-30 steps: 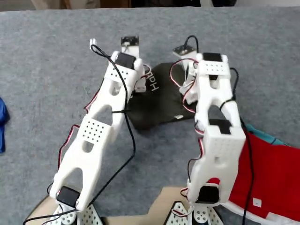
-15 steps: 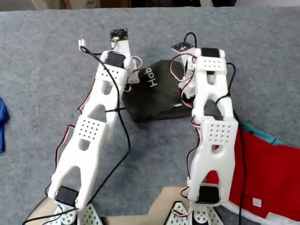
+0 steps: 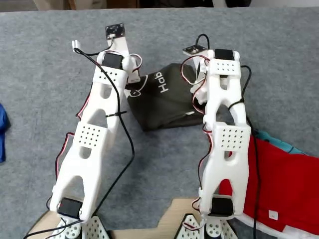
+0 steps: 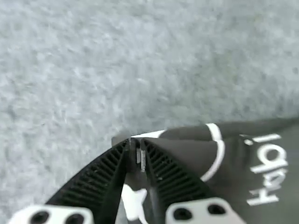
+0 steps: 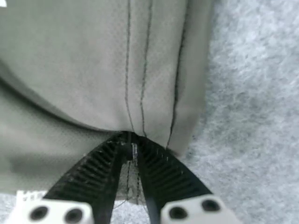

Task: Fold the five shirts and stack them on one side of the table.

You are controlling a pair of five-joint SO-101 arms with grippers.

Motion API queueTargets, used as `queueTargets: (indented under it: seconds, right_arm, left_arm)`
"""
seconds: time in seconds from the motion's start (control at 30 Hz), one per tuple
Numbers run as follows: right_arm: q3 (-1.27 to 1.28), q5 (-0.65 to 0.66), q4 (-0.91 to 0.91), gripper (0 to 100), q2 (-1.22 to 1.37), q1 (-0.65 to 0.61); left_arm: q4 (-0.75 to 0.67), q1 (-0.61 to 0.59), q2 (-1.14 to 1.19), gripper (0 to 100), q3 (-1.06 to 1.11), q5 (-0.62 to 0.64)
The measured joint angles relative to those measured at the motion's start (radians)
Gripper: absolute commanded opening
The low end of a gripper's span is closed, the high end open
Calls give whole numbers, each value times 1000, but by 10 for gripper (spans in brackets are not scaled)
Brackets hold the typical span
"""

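Left gripper [image 4: 138, 151] pulled toward 10 o'clock; it & right gripper [image 5: 131, 144] both pinch dark shirt [image 3: 164, 102]. Fold unfinished, red shirt [image 3: 286, 184] waiting at 4 o'clock.

Bare grey table [image 3: 45, 59] lies open along the far edge and left of the left arm [image 3: 92, 137], up to a blue cloth [image 3: 2, 130] at the left border. Between the two arms the dark shirt [image 3: 162, 102] takes up the gap, and the right arm [image 3: 228, 144] bars the way across from the right. A red shirt [image 3: 286, 186] over a teal cloth [image 3: 279, 143] covers the near right corner; the far right table is open.
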Motion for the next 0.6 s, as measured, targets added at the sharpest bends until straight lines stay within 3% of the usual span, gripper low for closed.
queueTargets:
  seconds: [0.37, 0.6]
  right_arm:
    - [-34, -2, 31, 5, 3, 2]
    - [-219, -46, 95, 9, -74, 12]
  left_arm:
    - [-17, -84, 17, 36, 17, 0]
    - [98, -78, 5, 61, -69, -2]
